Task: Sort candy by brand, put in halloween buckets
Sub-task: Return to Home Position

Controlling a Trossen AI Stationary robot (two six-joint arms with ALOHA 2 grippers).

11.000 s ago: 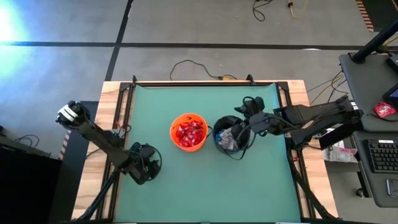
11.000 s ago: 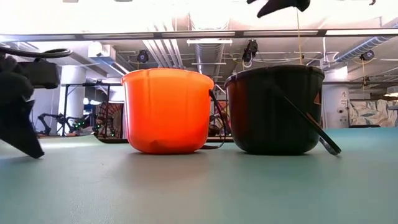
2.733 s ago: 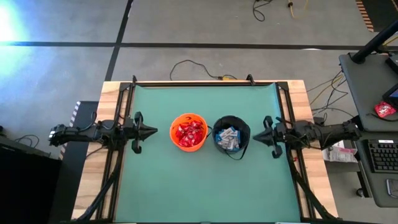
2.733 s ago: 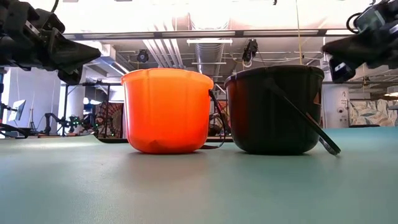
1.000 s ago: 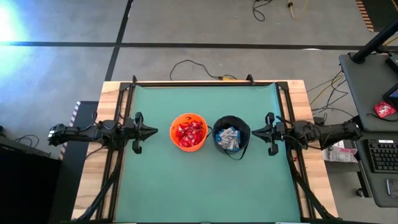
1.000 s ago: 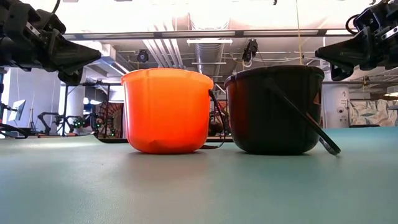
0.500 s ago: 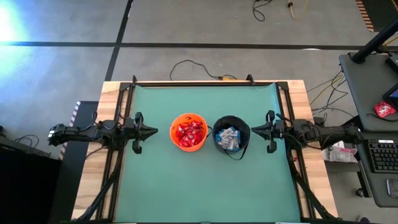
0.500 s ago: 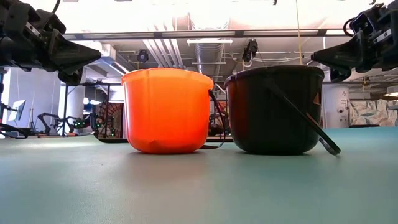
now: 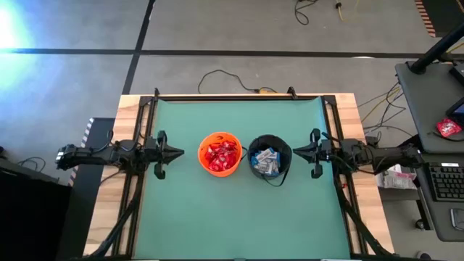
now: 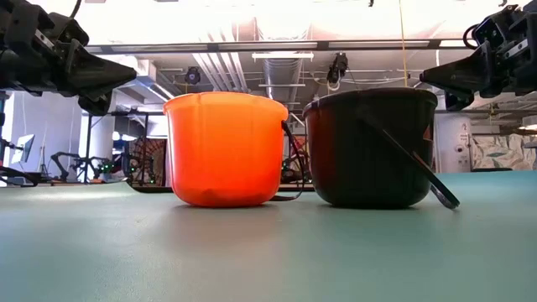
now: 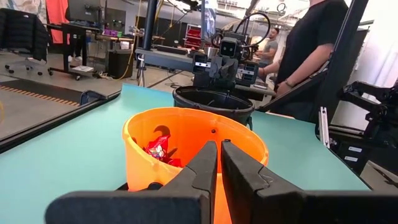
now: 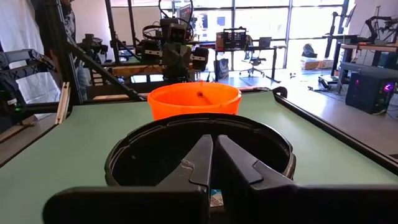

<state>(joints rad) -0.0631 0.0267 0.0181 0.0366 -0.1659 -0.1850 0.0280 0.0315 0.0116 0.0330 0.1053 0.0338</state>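
Observation:
The orange bucket (image 9: 220,153) holds red candy packets (image 11: 161,151). The black bucket (image 9: 270,158), with white-and-blue bars (image 9: 265,161) inside, stands just to its right. Both rest on their bases mid-table; the black one's thin handle (image 10: 417,168) hangs down its near side. My left gripper (image 9: 180,153) is shut and level, left of the orange bucket and apart from it, at about rim height (image 10: 126,74). My right gripper (image 9: 293,151) is shut and level too, right of the black bucket (image 10: 426,77). In the wrist views each shut pair (image 11: 219,144) (image 12: 214,138) points at its bucket.
The green mat (image 9: 239,225) stretches bare on the near and far sides of the buckets. Black rails (image 9: 239,96) edge the table. A desk with a keyboard (image 9: 446,181) stands off to the right. People (image 11: 311,50) stand beyond the table's right side.

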